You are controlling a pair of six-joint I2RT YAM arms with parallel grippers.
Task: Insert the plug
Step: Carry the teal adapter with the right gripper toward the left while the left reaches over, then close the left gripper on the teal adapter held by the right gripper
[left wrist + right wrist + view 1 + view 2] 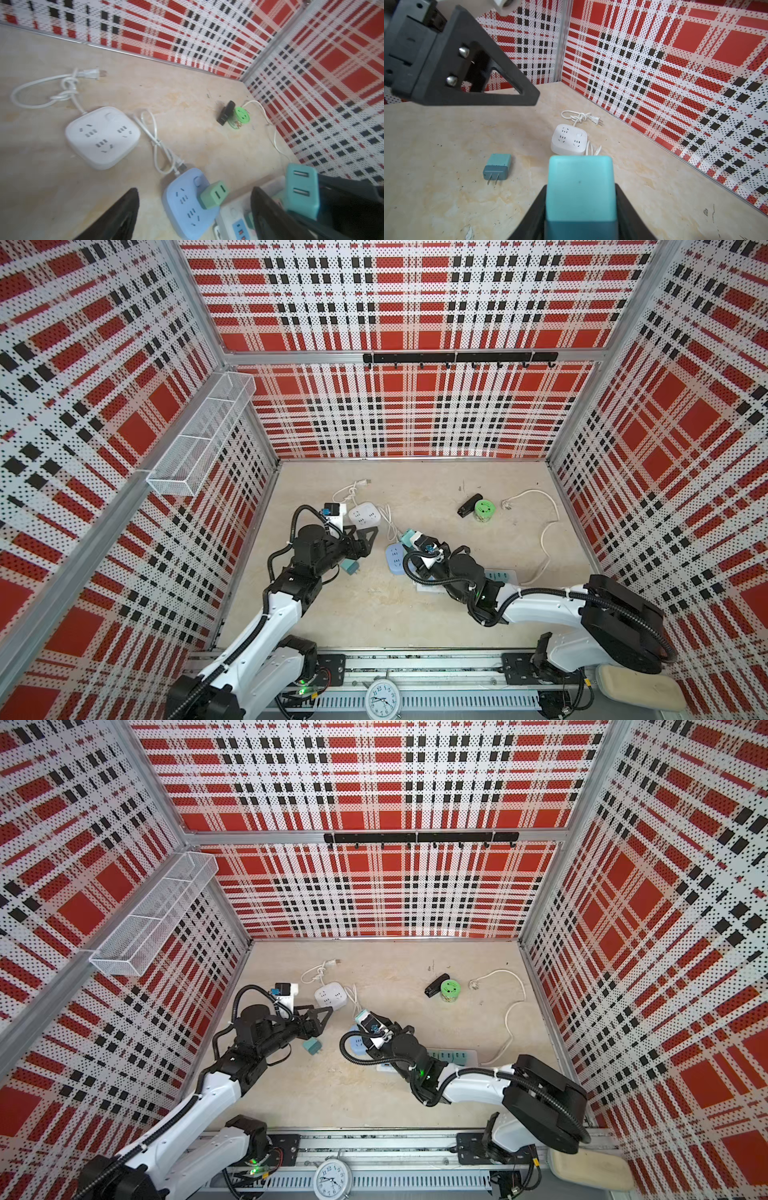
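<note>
Stereo overhead; wrist close-ups over tabletop (187,93)

Two arms bolted to base rail (415,668). Left arm (274,622) at rail's left end, right arm (540,605) at its right end: white shells, black joints. Ribbed black hoses (296,518) loop along both. Small green light (478,594) on right arm, another (302,681) at rail. Left gripper (368,542): black triangular fingers (500,83), two silver screws (464,52).

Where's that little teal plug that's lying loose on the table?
In both top views the plug lies left of centre, beside the left tool and left of the blue socket block.
</note>
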